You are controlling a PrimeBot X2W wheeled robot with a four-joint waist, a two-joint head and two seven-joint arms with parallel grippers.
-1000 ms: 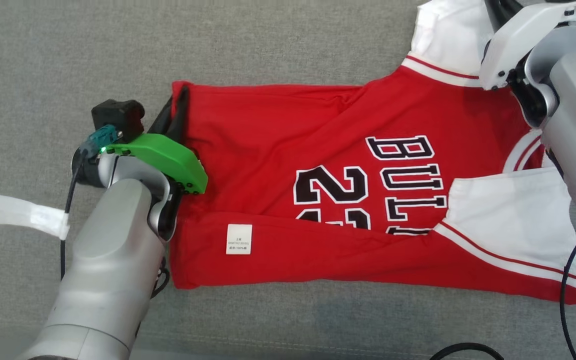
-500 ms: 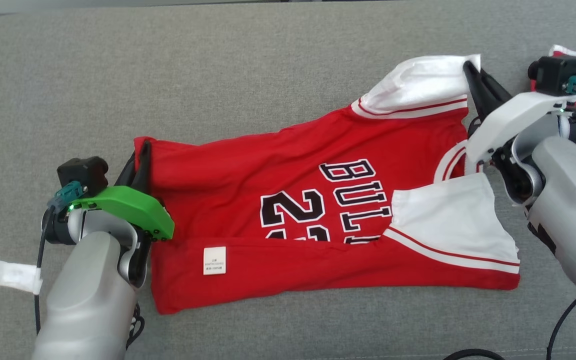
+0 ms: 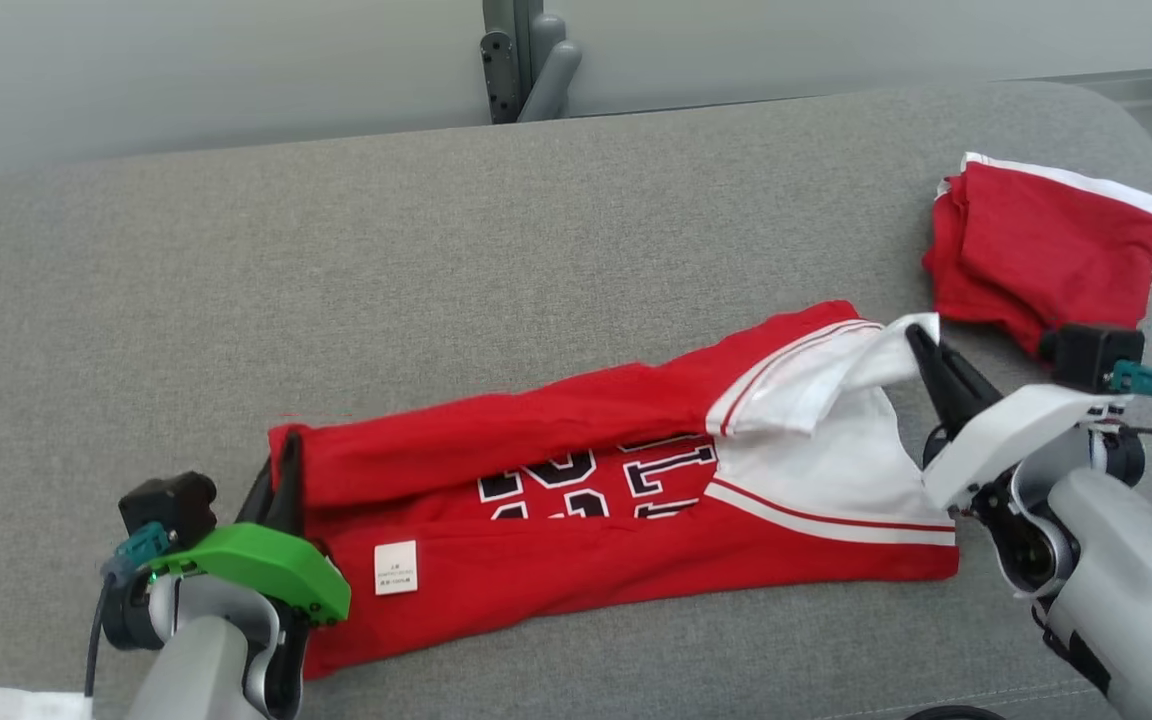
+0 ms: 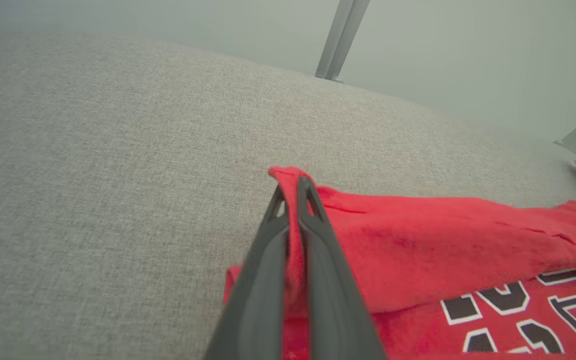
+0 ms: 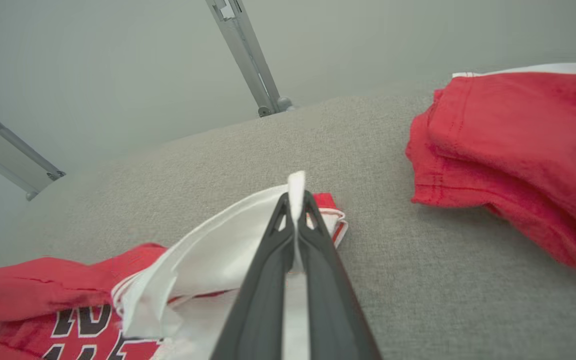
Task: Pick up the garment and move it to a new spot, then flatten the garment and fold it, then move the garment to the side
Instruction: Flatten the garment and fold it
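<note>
The left jaws are pressed together on a pinch of the jersey's (image 3: 556, 560) red hem; in the left wrist view the cloth stands up as a thin ridge between the two dark left fingers (image 4: 263, 280). The right jaws are likewise clamped, with a strip of the white sleeve (image 3: 836, 385) squeezed between the right fingers (image 5: 263, 285) and sticking out past their tips.

The jersey lies across the middle of the grey couch (image 3: 236, 300), hem end by the left jaws and sleeve end by the right.

Half a second ago its far half lay spread open and the black lettering (image 3: 596, 485) showed in large part. Now that far edge has been carried towards the robot and lies doubled over the front. The garment is a narrower band, and only the lower parts of the letters show in the gap. The held sleeve now rests over the other white sleeve. The white label (image 3: 395, 568) sits on the near fold as before.

The head camera has tilted up since then, so the wall and a grey post (image 3: 526, 60) have come into its view. A folded red pile (image 3: 1046, 240) lies at the far right of the couch, apart from the jersey.
</note>
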